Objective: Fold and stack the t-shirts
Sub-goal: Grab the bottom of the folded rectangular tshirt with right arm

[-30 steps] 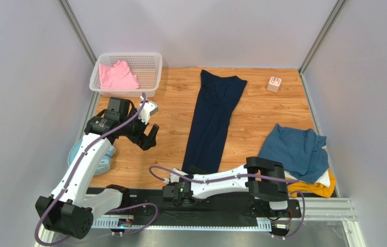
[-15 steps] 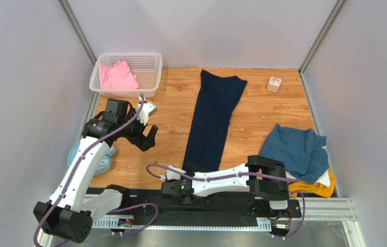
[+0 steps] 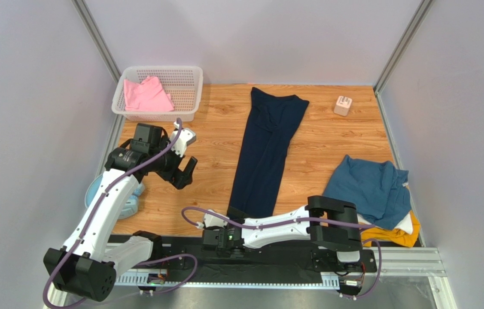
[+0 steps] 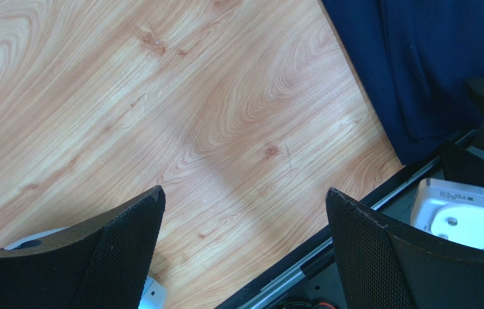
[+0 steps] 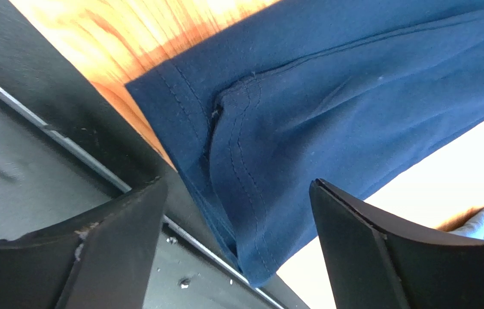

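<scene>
The navy t-shirt (image 3: 267, 151) lies folded into a long strip down the middle of the table. My right gripper (image 3: 230, 217) is open just above its near hem, the hem corner (image 5: 251, 161) between the jaws, gripper point (image 5: 238, 187). My left gripper (image 3: 183, 172) is open and empty over bare wood left of the navy shirt (image 4: 431, 64), gripper point (image 4: 243, 196). The teal t-shirt (image 3: 367, 187) lies crumpled at the right on the white t-shirt (image 3: 407, 222) and the mustard t-shirt (image 3: 393, 237). The pink t-shirt (image 3: 146, 95) lies in the basket.
A white plastic basket (image 3: 189, 80) stands at the back left. A small pink-and-white cube (image 3: 342, 105) sits at the back right. A light-blue round object (image 3: 96, 190) lies under the left arm. A black rail (image 3: 276, 254) runs along the near edge.
My right gripper has shifted slightly left at the navy shirt's near hem. My left gripper has not moved. The shirts have not moved.
</scene>
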Robot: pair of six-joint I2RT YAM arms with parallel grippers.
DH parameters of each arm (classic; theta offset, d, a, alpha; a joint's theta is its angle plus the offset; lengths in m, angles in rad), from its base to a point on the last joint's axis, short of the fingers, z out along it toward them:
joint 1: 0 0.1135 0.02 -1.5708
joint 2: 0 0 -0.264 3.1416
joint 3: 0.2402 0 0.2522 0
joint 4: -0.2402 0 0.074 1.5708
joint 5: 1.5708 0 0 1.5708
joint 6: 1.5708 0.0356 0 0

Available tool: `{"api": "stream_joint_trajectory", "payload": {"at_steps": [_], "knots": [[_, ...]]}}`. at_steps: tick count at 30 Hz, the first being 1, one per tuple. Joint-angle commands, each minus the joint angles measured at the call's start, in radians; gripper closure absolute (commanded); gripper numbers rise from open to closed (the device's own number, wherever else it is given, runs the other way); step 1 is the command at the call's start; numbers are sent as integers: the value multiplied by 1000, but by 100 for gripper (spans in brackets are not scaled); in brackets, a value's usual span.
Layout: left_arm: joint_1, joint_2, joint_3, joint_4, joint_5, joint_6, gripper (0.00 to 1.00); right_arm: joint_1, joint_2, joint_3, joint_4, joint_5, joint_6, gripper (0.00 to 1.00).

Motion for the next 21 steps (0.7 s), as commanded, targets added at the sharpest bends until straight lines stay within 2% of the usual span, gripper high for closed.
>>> {"api": "stream_joint_trajectory", "payload": {"at_steps": [1, 11, 14, 16, 21], "knots": [[7, -31, -1, 2, -28, 4, 0, -34, -11, -33, 93, -5, -9, 16], [7, -30, -33, 28, -31, 8, 0, -102, -37, -72, 127, -29, -54, 27], [7, -27, -41, 34, -31, 7, 0, -119, -35, -82, 135, -38, -57, 34], [7, -28, -44, 36, -36, 10, 0, -122, -37, -90, 144, -43, -52, 42], [7, -39, -47, 34, -44, 16, 0, -122, -40, -107, 152, -58, -26, 50]]}}
